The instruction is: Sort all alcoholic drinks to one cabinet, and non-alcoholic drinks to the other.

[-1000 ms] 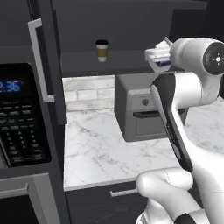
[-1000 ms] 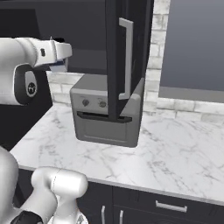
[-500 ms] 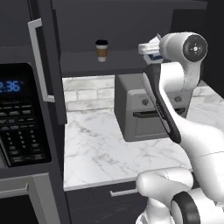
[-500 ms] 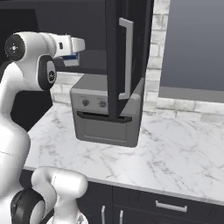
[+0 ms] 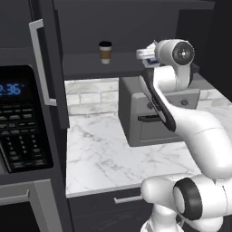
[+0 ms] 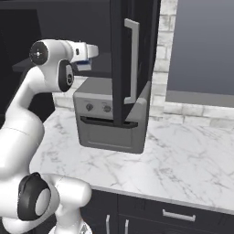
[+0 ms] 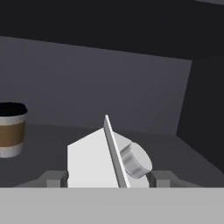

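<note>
My two base views look forward over the arm, from behind on its left and right, sharing the marble counter (image 5: 104, 154) and grey appliance (image 6: 109, 119). My hand view sits close inside the cabinet shelf (image 7: 52, 135), facing its back wall.

The white arm rises from its base, bends at a dark elbow and reaches up and forward, wrist held level. The gripper (image 7: 107, 178) has its fingers (image 7: 52, 178) on either side of a milk carton (image 7: 94, 159), apparently clamped on it.
</note>
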